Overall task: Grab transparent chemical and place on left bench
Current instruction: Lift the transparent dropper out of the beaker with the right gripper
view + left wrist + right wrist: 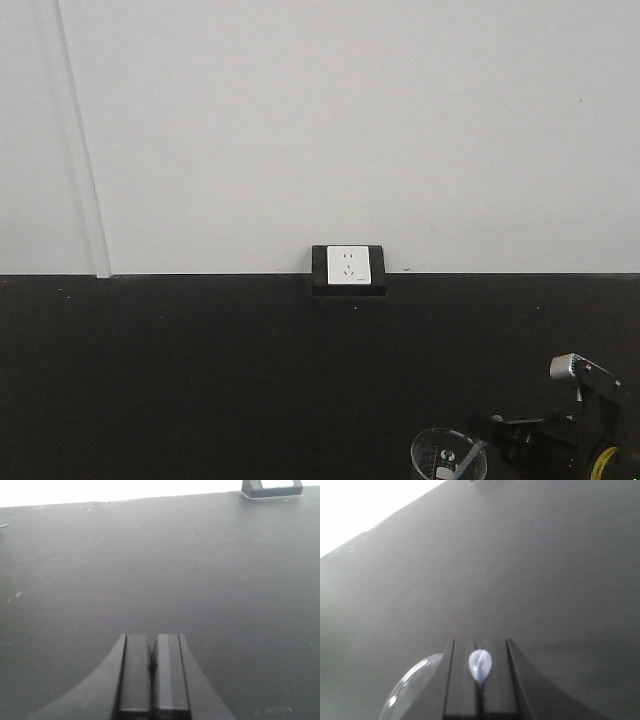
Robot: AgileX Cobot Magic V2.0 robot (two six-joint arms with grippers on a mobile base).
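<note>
The transparent chemical (448, 455), a small clear beaker with white marks and a pale dropper pipette, shows at the bottom right of the front view, just over the black left bench (200, 370). My right gripper (492, 438) reaches it from the right. In the right wrist view that gripper (480, 652) is shut, with the pipette's bluish bulb (480, 665) pinched between its fingertips and the beaker's curved glass rim (412, 682) beside the left finger. My left gripper (152, 645) is shut on nothing, low over the bare bench top (150, 555).
A black box with a white wall socket (348, 268) sits at the bench's back edge against the white wall; its base shows at the top right of the left wrist view (271, 487). A white vertical trim strip (85, 150) runs up the wall at left.
</note>
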